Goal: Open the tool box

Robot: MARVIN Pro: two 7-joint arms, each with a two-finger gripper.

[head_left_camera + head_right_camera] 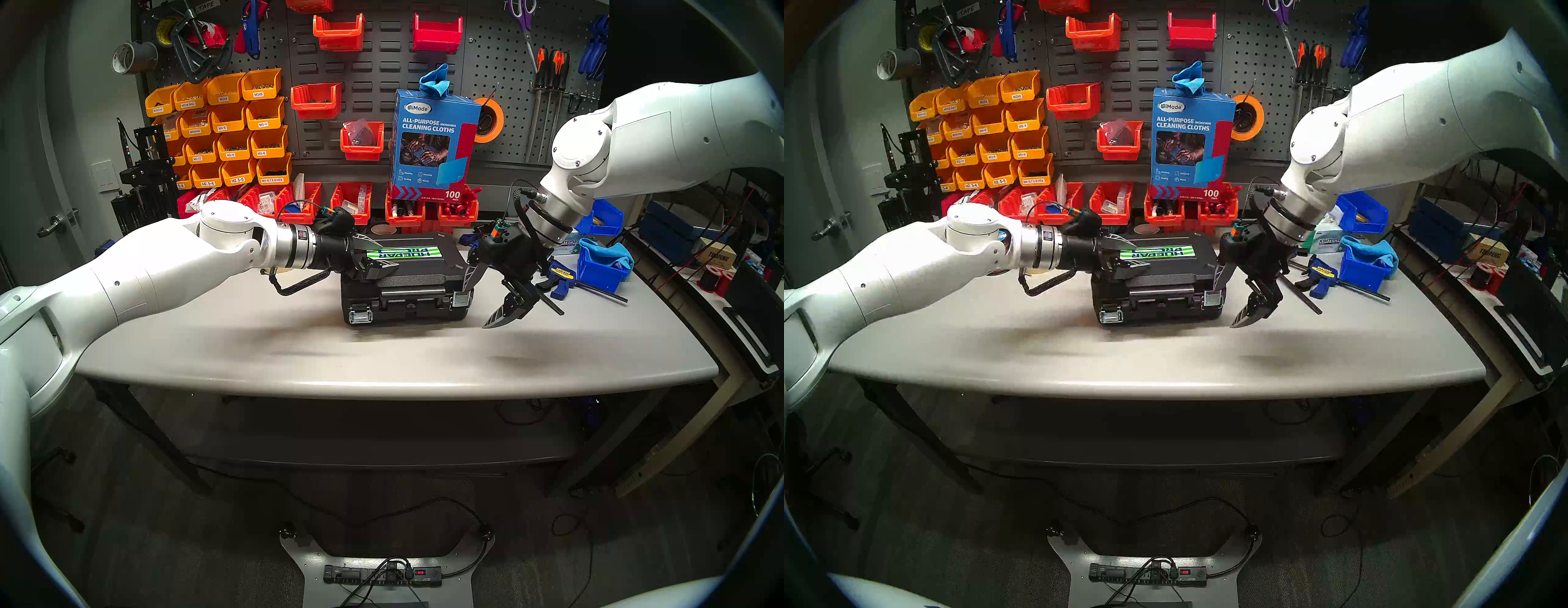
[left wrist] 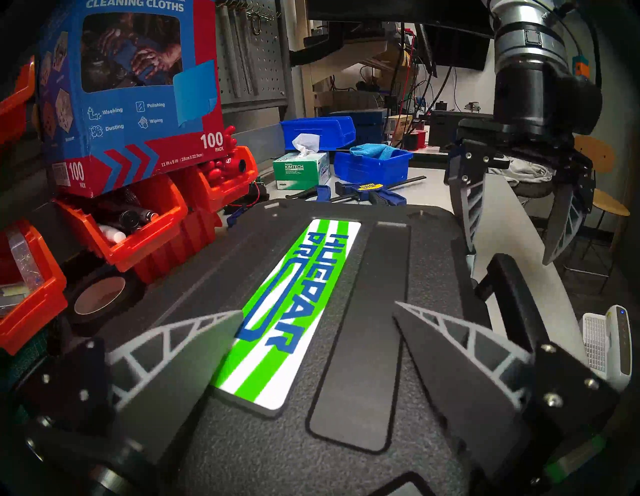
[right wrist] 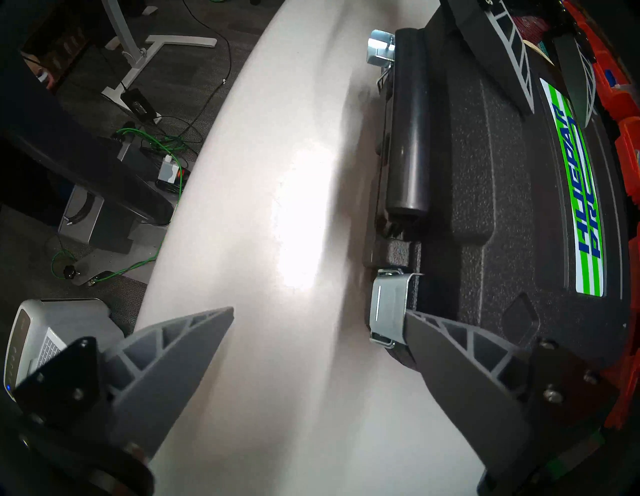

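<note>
- Tool box sits mid-table, lid down
- Left latch looks undone; right latch looks fastened
- Left gripper spread on the lid, right gripper spread, one finger at that latch
- Left: unlatch, lift lid

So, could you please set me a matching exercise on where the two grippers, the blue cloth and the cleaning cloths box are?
Things:
1. left gripper
2. right gripper
3. blue cloth
4. cleaning cloths box

Places:
A. open, at the tool box's right front corner, beside a silver latch
B. standing on red bins
C. open, over the tool box's lid
D. lying in a blue bin

Pairs: 1-C, 2-A, 3-D, 4-B
</note>
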